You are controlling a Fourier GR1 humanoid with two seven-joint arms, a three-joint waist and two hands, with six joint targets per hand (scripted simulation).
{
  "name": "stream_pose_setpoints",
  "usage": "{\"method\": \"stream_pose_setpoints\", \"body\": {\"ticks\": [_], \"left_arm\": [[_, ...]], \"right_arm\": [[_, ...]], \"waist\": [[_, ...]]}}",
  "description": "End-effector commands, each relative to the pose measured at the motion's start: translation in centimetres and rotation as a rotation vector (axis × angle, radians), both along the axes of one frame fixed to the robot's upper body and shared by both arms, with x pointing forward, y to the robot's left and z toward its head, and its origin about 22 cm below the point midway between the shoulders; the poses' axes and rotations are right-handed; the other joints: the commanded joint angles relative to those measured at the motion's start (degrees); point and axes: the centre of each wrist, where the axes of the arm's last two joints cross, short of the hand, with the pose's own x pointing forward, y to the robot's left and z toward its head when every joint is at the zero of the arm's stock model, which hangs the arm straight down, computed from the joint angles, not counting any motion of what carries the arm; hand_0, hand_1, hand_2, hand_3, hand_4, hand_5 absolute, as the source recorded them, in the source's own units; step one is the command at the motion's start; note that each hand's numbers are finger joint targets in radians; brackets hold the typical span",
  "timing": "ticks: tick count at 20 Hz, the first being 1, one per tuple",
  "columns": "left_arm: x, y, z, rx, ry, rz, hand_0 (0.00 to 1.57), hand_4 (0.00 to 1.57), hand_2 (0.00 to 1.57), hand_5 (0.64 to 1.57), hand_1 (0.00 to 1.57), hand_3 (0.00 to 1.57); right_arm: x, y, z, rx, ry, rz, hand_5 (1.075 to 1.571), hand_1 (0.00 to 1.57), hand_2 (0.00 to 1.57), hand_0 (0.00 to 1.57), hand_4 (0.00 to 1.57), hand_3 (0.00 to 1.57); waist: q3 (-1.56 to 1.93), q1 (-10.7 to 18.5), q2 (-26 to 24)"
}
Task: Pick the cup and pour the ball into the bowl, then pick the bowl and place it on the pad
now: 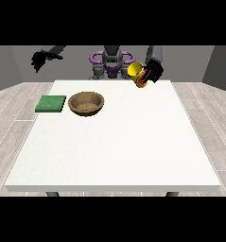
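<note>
Front view: hand at the view's right point(153, 72) is raised over the table's point(133, 151) far edge, fingers wrapped around the yellow cup point(135, 71). Cup is tilted, mouth turned toward the view's left, clear of the table. Ball not visible. Brown bowl point(86, 103) sits on the table well off to the left of and below those fingers; green pad point(51, 104) just beside it, further left. Hand at the view's left point(40, 59) holds nothing, off the table; finger state: cannot tell.

Even, bright light; faint shadow under bowl point(86, 103).
</note>
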Motion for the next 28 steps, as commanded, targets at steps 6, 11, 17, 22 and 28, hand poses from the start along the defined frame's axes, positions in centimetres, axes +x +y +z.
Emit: {"method": "stream_pose_setpoints", "body": {"ticks": [6, 11, 17, 22, 28], "left_arm": [[2.2, -7.9, 3.8, 0.406, -0.061, 0.02, 1.56, 1.57, 1.57, 1.207, 1.56, 1.57], [2.2, -11.4, 4.0, 0.678, -0.054, -0.031, 1.51, 1.41, 1.57, 1.378, 1.51, 1.57], [0.1, -17.8, 2.1, 0.973, -0.077, -0.176, 1.49, 1.57, 1.57, 1.019, 1.49, 1.57], [-1.3, -19.3, -0.5, 1.342, -0.13, -0.226, 1.52, 1.5, 1.57, 1.232, 1.52, 1.57], [-2.7, -22.3, 0.1, 1.462, -0.217, -0.28, 1.45, 1.53, 1.57, 1.137, 1.45, 1.57]], "right_arm": [[0.7, -1.3, 0.2, -0.015, 0.024, 0.008, 1.57, 0.0, 0.0, 0.0, 0.0, 0.0], [0.7, -0.9, -0.4, 0.0, 0.048, 0.013, 1.571, 0.0, 0.0, 0.0, 0.0, 0.0], [0.5, -1.5, -1.0, 0.025, 0.025, 0.032, 1.571, 0.0, 0.0, 0.0, 0.0, 0.0], [0.4, 0.2, -2.5, 0.02, 0.049, 0.019, 1.571, 0.0, 0.0, 0.0, 0.0, 0.0], [-0.9, -4.1, -1.7, 0.003, 0.032, -0.044, 1.571, 0.0, 0.0, 0.0, 0.0, 0.0]], "waist": [[0.1, -1.05, -2.34], [0.05, -1.99, -4.21], [0.03, -2.18, -2.13], [0.03, -1.18, -4.52], [-0.02, 2.22, -3.13]]}}
